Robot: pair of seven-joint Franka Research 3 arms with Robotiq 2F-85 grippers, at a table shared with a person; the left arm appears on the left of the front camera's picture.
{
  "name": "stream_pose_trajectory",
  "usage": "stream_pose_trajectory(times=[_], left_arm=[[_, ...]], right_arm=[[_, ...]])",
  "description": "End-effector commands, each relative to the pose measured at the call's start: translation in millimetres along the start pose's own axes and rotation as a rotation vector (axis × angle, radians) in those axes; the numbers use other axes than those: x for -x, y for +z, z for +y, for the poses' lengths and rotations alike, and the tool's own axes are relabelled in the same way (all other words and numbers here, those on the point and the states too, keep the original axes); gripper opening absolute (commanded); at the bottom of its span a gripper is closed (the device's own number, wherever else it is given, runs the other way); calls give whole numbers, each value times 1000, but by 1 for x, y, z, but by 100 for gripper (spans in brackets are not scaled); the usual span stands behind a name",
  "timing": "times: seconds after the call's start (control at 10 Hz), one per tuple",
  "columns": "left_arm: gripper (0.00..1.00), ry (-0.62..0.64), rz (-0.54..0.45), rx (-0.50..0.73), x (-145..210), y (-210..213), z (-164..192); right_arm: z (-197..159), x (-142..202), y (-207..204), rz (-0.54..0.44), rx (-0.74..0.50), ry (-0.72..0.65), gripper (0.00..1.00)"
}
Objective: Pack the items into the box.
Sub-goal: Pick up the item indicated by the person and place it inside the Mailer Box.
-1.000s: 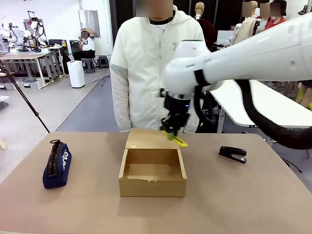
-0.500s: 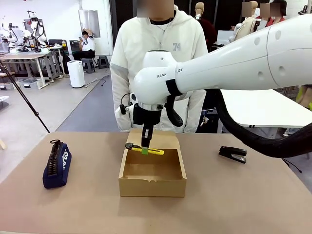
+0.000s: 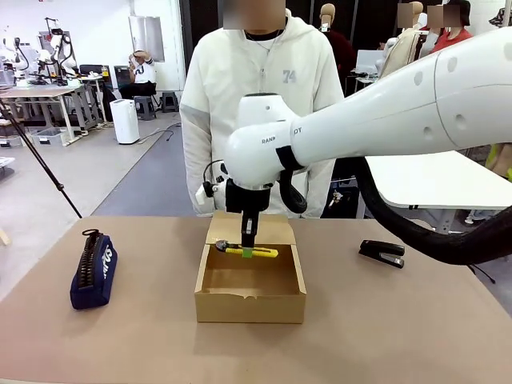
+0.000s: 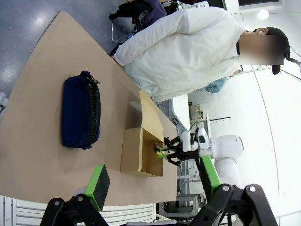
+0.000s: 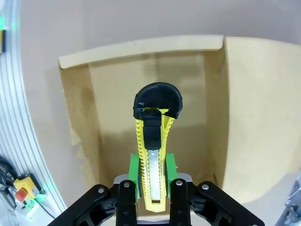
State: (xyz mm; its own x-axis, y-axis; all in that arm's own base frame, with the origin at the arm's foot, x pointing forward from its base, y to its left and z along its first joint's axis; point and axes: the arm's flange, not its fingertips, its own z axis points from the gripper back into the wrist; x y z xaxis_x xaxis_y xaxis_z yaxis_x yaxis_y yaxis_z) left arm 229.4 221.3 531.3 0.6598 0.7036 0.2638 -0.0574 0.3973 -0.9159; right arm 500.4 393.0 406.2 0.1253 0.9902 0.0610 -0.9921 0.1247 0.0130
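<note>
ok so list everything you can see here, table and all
box: 1, brown cardboard, lid flap open, middle of the table
utility knife: 1, yellow with a black end, held level over the open box
pencil case: 1, navy blue, on the table left of the box
stapler: 1, black, on the table right of the box
table: 1, tan, under all of these
tripod leg: 1, black, on the floor beyond the table's left
person: 1, white jacket, standing at the far side behind the box
left gripper: 1, black with green pads, open, holding nothing
right gripper: 1, black with green pads, shut on the utility knife, over the box
</note>
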Motion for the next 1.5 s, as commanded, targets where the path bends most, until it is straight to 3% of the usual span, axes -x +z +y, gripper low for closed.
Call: stream_pose_trajectory(times=[0.0,0.4,0.5,0.6,1.4], left_arm=[[100,-11,-9,18,0,-1,1],[100,-11,-9,18,0,-1,1],[100,-11,-9,18,0,-1,1],[100,-11,-9,18,0,-1,1],[100,-11,-9,18,0,-1,1]], right_arm=[[-3,2,-39,58,-14,-62,0],[2,7,-48,76,-51,-98,4],[3,7,-48,72,-52,-100,58],[3,7,-48,77,-54,-106,100],[3,14,-35,51,-25,-157,100]])
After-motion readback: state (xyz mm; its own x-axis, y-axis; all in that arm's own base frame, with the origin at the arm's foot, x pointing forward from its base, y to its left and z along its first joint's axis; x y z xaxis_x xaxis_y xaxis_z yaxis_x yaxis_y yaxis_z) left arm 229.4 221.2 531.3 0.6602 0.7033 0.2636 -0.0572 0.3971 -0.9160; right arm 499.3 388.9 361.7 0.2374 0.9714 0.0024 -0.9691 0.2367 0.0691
